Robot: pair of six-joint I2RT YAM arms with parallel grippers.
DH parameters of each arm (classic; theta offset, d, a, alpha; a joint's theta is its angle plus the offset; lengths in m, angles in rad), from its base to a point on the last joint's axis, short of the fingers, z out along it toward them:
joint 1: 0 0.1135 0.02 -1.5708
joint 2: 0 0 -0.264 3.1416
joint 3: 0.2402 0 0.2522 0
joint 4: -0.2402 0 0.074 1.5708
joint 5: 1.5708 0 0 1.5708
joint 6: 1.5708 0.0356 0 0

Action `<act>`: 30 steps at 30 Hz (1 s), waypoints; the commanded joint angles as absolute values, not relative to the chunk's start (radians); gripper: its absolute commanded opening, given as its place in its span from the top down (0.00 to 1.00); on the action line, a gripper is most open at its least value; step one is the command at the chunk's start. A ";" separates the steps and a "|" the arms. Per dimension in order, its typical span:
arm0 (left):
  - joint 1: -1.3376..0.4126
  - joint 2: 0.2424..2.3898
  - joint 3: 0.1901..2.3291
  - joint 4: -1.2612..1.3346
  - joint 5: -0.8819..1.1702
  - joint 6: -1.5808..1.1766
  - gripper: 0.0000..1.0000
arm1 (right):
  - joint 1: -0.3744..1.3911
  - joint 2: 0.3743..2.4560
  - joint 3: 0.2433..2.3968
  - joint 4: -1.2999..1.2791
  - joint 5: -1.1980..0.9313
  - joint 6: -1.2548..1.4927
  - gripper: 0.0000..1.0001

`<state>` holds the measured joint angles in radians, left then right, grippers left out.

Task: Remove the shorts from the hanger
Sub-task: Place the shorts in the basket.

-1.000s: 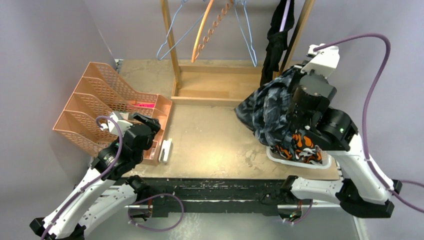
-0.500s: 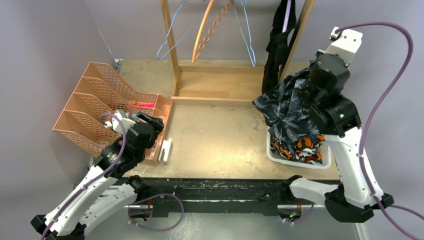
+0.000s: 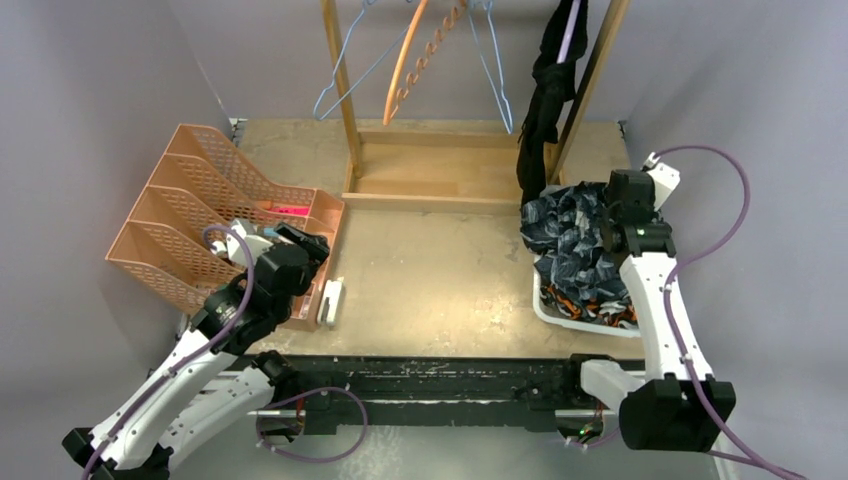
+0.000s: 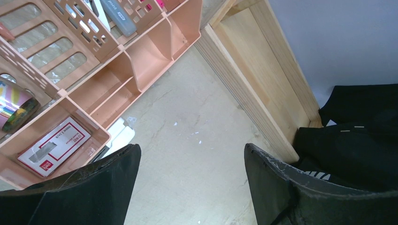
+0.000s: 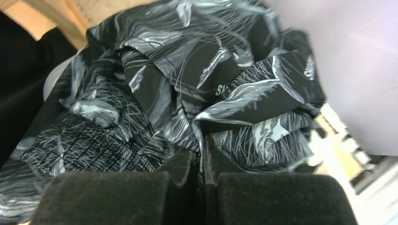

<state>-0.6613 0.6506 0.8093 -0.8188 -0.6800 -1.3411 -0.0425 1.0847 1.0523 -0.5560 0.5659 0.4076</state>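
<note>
Grey-blue shorts bunched over the basket at right of frame

On the scuffed tan table [image 3: 430, 270], a peach lattice organizer [image 3: 190, 225] sits left. My right jaws pinch a fold of the crumpled camouflage shorts [image 3: 570, 235] heaped over the white basket [image 3: 548, 308]. Limp black shorts [image 3: 545, 100] hang upper right. My left jaws gape wide.

Right hand [image 5: 199, 161] has lowered grey camo shorts [image 5: 187, 84], seemingly onto basket [image 3: 545, 306].

White letters "SK" (the rest hidden in folds) show on the dark camouflage shorts [image 5: 187, 93].
</note>
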 commanded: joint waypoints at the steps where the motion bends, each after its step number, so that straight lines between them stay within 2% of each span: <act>1: -0.656 0.664 0.809 -0.780 -0.669 -1.310 0.20 | -0.079 1.071 0.929 -0.387 0.317 0.514 1.00; 4: -0.656 0.659 0.803 -0.777 -0.670 -1.313 0.20 | -0.118 1.139 0.855 -0.322 0.209 0.547 0.96; 9: -0.656 0.642 0.803 -0.789 -0.677 -1.313 0.20 | -0.153 1.274 0.751 -0.207 0.144 0.583 0.93; 11: -0.655 0.635 0.800 -0.795 -0.683 -1.318 0.20 | -0.156 1.320 0.698 -0.150 0.118 0.597 0.87; 13: -0.655 0.624 0.791 -0.790 -0.684 -1.321 0.20 | -0.156 1.365 0.663 -0.122 0.115 0.610 0.86; 15: -0.656 0.620 0.790 -0.788 -0.680 -1.320 0.20 | -0.156 1.371 0.663 -0.152 0.131 0.613 0.85; 18: -0.656 0.616 0.792 -0.798 -0.682 -1.319 0.20 | -0.156 1.276 0.710 -0.237 0.187 0.623 0.80; 19: -0.656 0.616 0.795 -0.800 -0.683 -1.317 0.20 | -0.156 1.227 0.757 -0.288 0.211 0.621 0.74; 21: -0.656 0.617 0.796 -0.807 -0.686 -1.316 0.20 | -0.157 1.117 0.848 -0.341 0.226 0.585 0.53; 24: -0.656 0.617 0.785 -0.791 -0.691 -1.319 0.20 | -0.156 1.004 0.937 -0.297 0.190 0.482 0.40; 25: -0.656 0.619 0.780 -0.782 -0.688 -1.317 0.20 | -0.156 1.003 0.973 -0.295 0.198 0.439 0.30; 30: -0.656 0.635 0.784 -0.775 -0.677 -1.310 0.20 | -0.145 1.110 1.099 -0.400 0.074 0.333 0.18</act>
<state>-0.6613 0.6258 0.7868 -0.8131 -0.6662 -1.3411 -0.1570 1.0363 1.0393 -0.3134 0.1631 0.4595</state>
